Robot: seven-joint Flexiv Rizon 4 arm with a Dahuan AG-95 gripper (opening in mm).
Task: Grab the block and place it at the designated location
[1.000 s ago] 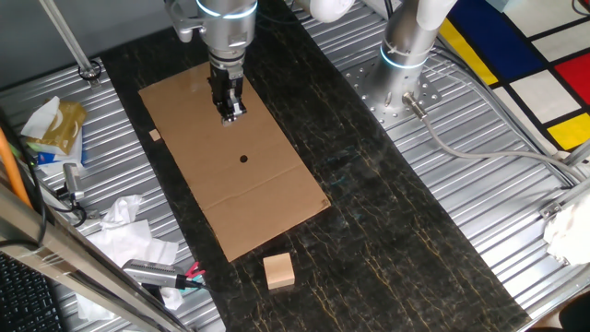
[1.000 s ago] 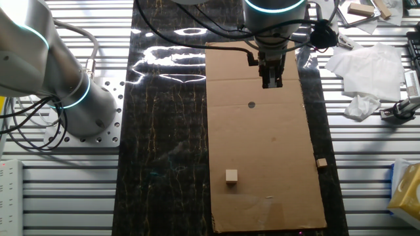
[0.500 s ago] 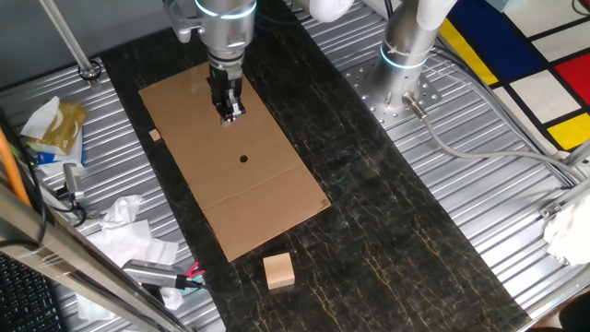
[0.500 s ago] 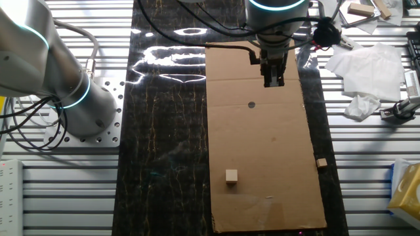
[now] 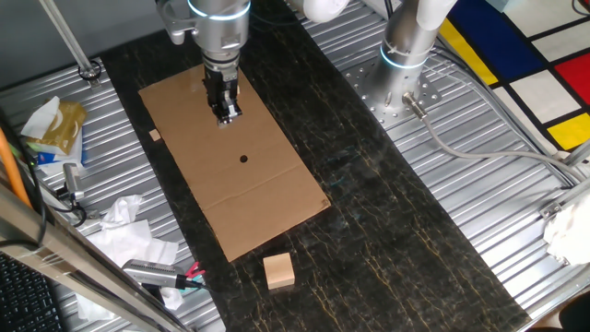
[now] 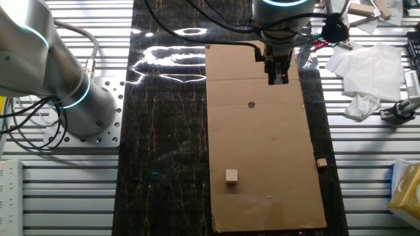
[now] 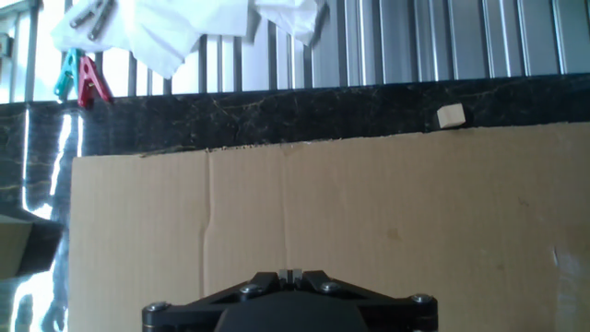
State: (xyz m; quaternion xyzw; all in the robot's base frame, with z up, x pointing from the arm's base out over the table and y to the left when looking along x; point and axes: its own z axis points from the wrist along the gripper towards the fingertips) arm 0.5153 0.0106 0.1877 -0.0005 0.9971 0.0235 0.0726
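The block (image 6: 231,176) is a tiny pale cube. It lies on the brown cardboard sheet (image 6: 275,151) towards its near end in the other fixed view. In one fixed view the hand hides it, and it is outside the hand view. The designated location is a black dot (image 5: 243,158) near the sheet's middle, and it also shows in the other fixed view (image 6: 251,104). My gripper (image 5: 226,115) hangs above the sheet, shut and empty. In the other fixed view the gripper (image 6: 279,78) is past the dot, far from the block. In the hand view its fingertips (image 7: 290,274) touch.
A larger tan block (image 5: 278,271) sits on the black mat past the sheet's end. Another small tan block (image 6: 321,162) lies just off the sheet's edge, also in the hand view (image 7: 451,114). Crumpled tissue (image 6: 364,72) and clips lie on the metal table. A second arm's base (image 5: 406,55) stands nearby.
My gripper has shifted slightly sideways toward the sheet's edge on the tissue side, staying shut. The block and dot have not moved.
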